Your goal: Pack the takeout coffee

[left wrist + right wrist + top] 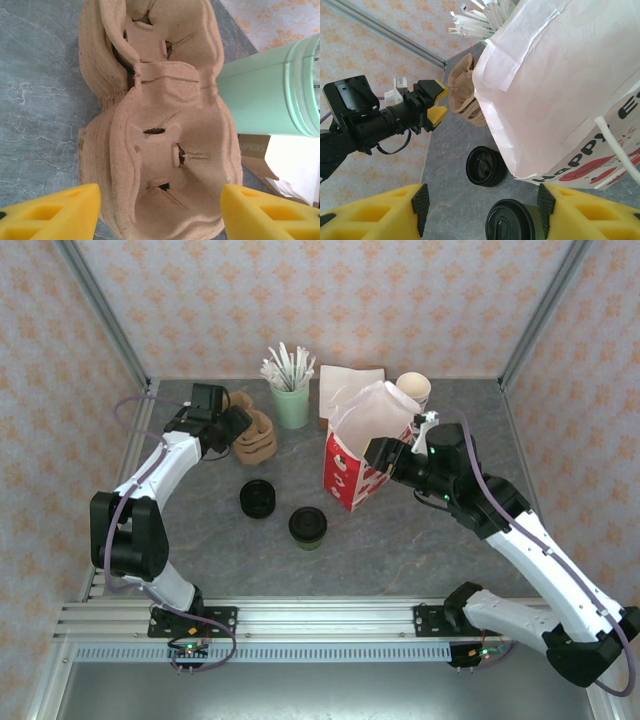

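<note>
**Plainly, the right arm has the shorter reach**

The small dark paper cup with a round black plastic lid (308, 527) stands upright on the grey bench (400, 550), long axis vertical. It lies at about 7 o'clock from the right fingers (383, 453) and 5 o'clock from the left fingers (238, 426); the right looks slightly nearer. The right fingers are released beside the red-and-white paper bag (345, 475). The left fingers stand spread astride the stack of brown moulded-pulp cup carriers (160, 125), not visibly pinching. The right wrist view sets the lid low between its own fingers; overhead gives the cup's gap from the bag.
</note>
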